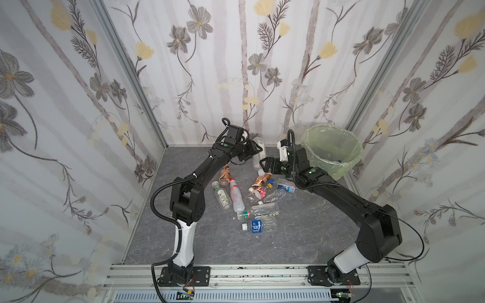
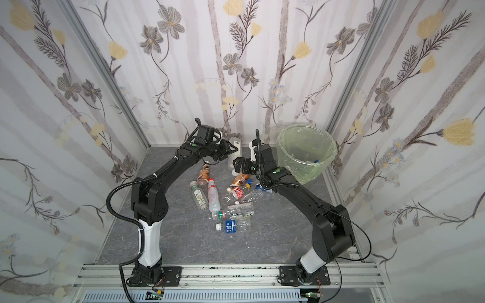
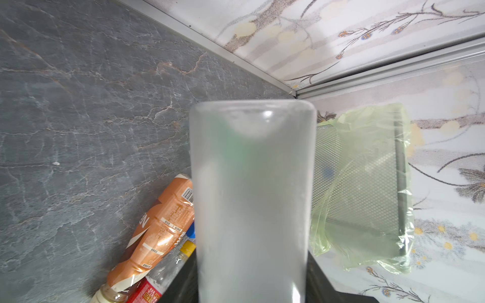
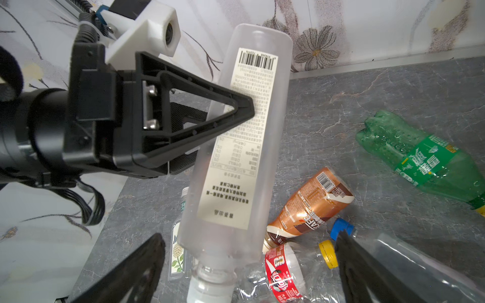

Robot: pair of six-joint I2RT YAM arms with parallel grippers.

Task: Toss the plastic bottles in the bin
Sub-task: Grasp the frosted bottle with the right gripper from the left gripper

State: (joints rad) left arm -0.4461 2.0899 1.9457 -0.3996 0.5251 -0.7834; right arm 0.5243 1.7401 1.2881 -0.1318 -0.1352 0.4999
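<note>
Carrying the frosted bottle (image 4: 236, 157), clamped by the left gripper (image 1: 255, 150), past the gaping right gripper (image 1: 263, 165) likely needs height above the bin (image 1: 341, 169).

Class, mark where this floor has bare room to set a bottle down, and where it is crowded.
Bare: the near floor between the blue-label bottle and the rail; also the patch between the bottles and the right arm. Crowded: the middle, where the bottles lie packed, and the back around the held frosted bottle.
</note>
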